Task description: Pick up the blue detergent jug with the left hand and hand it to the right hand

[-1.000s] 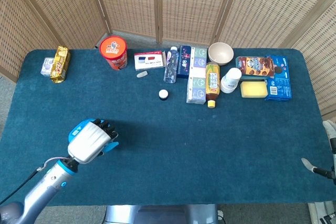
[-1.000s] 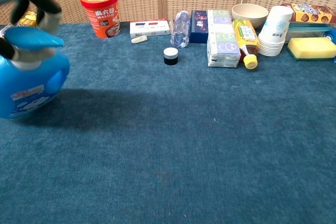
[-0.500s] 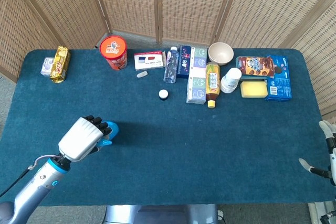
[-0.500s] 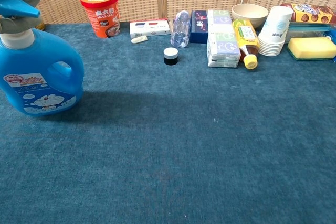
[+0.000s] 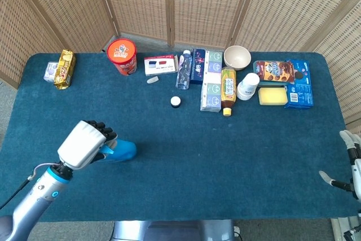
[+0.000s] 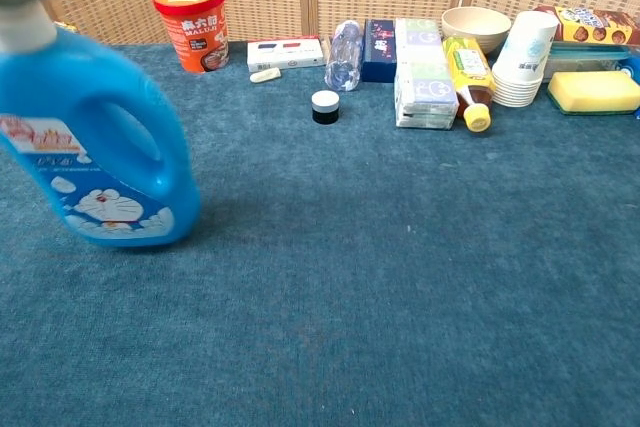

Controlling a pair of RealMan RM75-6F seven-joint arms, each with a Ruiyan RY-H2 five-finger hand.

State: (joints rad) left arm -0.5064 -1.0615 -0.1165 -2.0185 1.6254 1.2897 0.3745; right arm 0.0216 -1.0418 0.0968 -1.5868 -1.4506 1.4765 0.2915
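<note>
Your left hand [image 5: 84, 143] sat at about 8 o'clock on the blue table [image 5: 237, 156], its fingers curled down over the top of the blue detergent jug [image 6: 100, 142], gripping it near the cap. In the chest view the jug leaned, its top tipped toward 11 o'clock, the handle loop facing 3 o'clock and the cartoon label low on its side; whether its base touched the cloth could not be told. Your right hand [image 5: 348, 165] showed only at the table's 4 o'clock edge, fingers apart and holding nothing, well away from the jug. Along the 12 o'clock side stood a red noodle cup [image 5: 122, 56], a white bowl [image 5: 237, 57] and a yellow sponge [image 5: 272, 95].
</note>
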